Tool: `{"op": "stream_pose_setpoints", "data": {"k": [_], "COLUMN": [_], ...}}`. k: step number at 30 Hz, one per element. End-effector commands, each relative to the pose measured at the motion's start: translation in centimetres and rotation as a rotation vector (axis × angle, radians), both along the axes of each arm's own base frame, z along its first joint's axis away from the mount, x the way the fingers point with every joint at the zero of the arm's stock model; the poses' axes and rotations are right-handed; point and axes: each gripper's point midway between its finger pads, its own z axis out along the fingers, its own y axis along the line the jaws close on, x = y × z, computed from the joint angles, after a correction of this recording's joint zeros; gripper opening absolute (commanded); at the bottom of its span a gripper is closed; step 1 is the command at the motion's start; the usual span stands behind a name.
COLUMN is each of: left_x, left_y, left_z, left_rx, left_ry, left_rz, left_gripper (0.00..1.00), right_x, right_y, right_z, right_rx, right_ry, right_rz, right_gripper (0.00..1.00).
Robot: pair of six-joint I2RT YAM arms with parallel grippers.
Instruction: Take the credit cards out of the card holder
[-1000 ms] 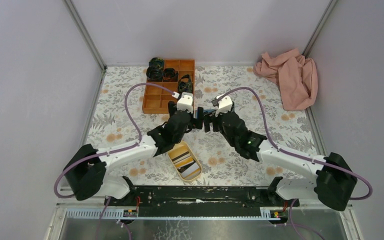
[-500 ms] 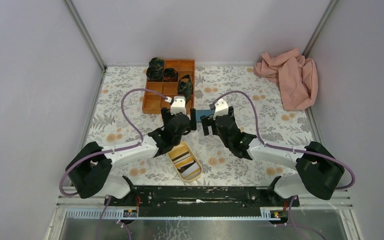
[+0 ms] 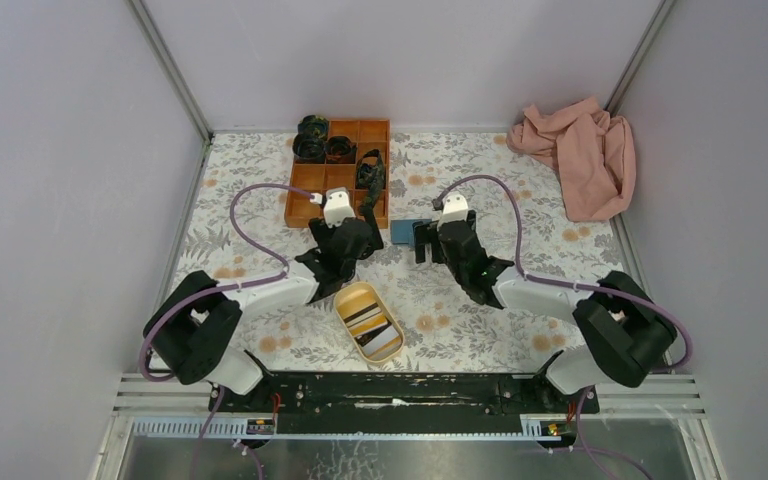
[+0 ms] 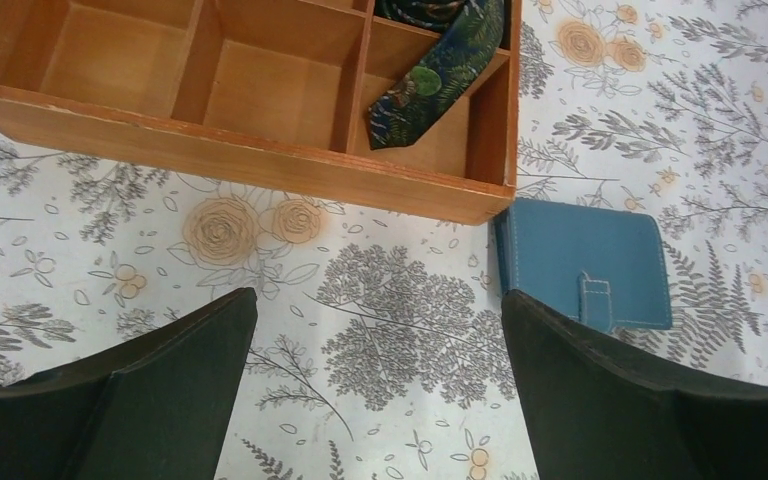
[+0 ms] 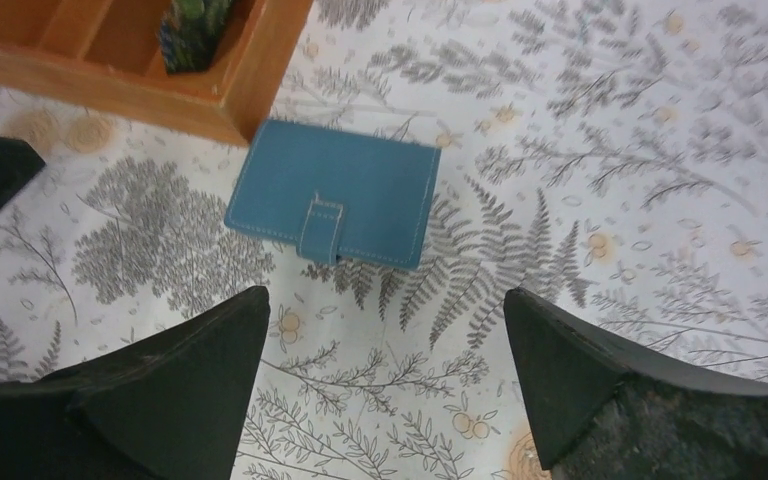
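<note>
Both arms have drawn back and apart from where they were huddled together a moment ago, and the card holder, then hidden beneath them, now lies uncovered. The orange wooden divided tray (image 4: 240,165) serves as the landmark. The card holder (image 5: 335,190), a flat light-blue stitched leather wallet, rests closed with its strap fastened, flat on the floral-printed tablecloth (image 3: 460,330). It lies just to the right of the tray's near right corner; whether it touches the wood cannot be told. The left gripper (image 4: 378,300) hovers in front of the tray's near wall with its black jaws spread wide and nothing between them. The right gripper (image 5: 385,295) hangs on the near side of the wallet, further right of the tray, its jaws likewise spread wide and empty. Neither claw touches the wallet. A dark blue-green leaf-patterned necktie (image 4: 440,70) droops over a divider in the tray's near right compartment. Well nearer than the tray, between the two arms, sits a yellow oval dish (image 3: 355,293) holding the credit cards (image 3: 372,328), dark and white ones lying flat. A crumpled pink cloth (image 3: 580,155) lies far to the right of the tray.
</note>
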Motion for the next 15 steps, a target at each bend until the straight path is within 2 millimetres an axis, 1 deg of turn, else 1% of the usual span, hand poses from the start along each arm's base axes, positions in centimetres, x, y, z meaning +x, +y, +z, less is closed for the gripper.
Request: {"op": "stream_pose_setpoints", "data": {"k": [1, 2, 3, 4, 5, 6, 7, 8, 10, 11, 12, 13, 14, 15], "left_x": [0.1, 0.1, 0.0, -0.1, -0.3, -0.4, -0.6, -0.8, -1.0, -1.2, -1.4, -1.5, -1.5, -1.6], "left_y": [-0.7, -0.8, -0.8, -0.9, -1.1, -1.1, -1.1, -1.0, -0.7, -0.3, 0.1, 0.7, 1.2, 1.7], "left_z": [1.2, 1.4, 1.6, 1.8, 2.2, 2.5, 3.0, 3.5, 4.2, 4.1, 4.2, 4.2, 4.1, 4.2], "left_rx": [-0.089, -0.095, -0.104, -0.115, -0.130, -0.145, -0.158, -0.169, -0.177, -0.170, -0.172, -0.174, -0.177, -0.183], "left_ry": [-0.031, -0.037, -0.045, -0.055, -0.070, -0.085, -0.100, -0.114, -0.128, -0.112, -0.101, -0.086, -0.077, -0.078], "left_rz": [0.001, -0.005, -0.014, -0.024, -0.039, -0.052, -0.060, -0.065, -0.063, -0.044, -0.011, 0.028, 0.062, 0.098], "left_gripper": [1.00, 0.99, 0.96, 0.92, 0.89, 0.84, 0.66, 0.52, 0.25, 0.20, 0.21, 0.30, 0.45, 0.64], "right_x": [0.6, 0.6, 0.6, 0.6, 0.6, 0.6, 0.5, 0.4, 0.1, -0.2, -0.4, -1.0, -1.8, -2.7], "right_y": [1.8, 2.1, 2.3, 2.5, 2.6, 2.7, 2.8, 2.8, 2.8, 2.9, 3.3, 4.0, 5.0, 6.4], "right_z": [-0.9, -1.2, -1.6, -2.0, -2.2, -2.3, -2.1, -1.9, -1.2, -1.0, -0.5, -0.4, -0.3, -0.2], "right_rx": [0.065, 0.072, 0.078, 0.082, 0.083, 0.084, 0.089, 0.095, 0.110, 0.121, 0.136, 0.145, 0.153, 0.162], "right_ry": [0.024, 0.030, 0.036, 0.044, 0.047, 0.046, 0.041, 0.032, 0.000, -0.009, -0.022, -0.023, -0.013, 0.006], "right_rz": [0.030, 0.036, 0.040, 0.043, 0.051, 0.058, 0.065, 0.074, 0.097, 0.114, 0.143, 0.203, 0.281, 0.363], "right_gripper": [0.90, 0.87, 0.86, 0.86, 0.85, 0.84, 0.82, 0.79, 0.78, 0.78, 0.78, 0.81, 0.86, 0.90]}}
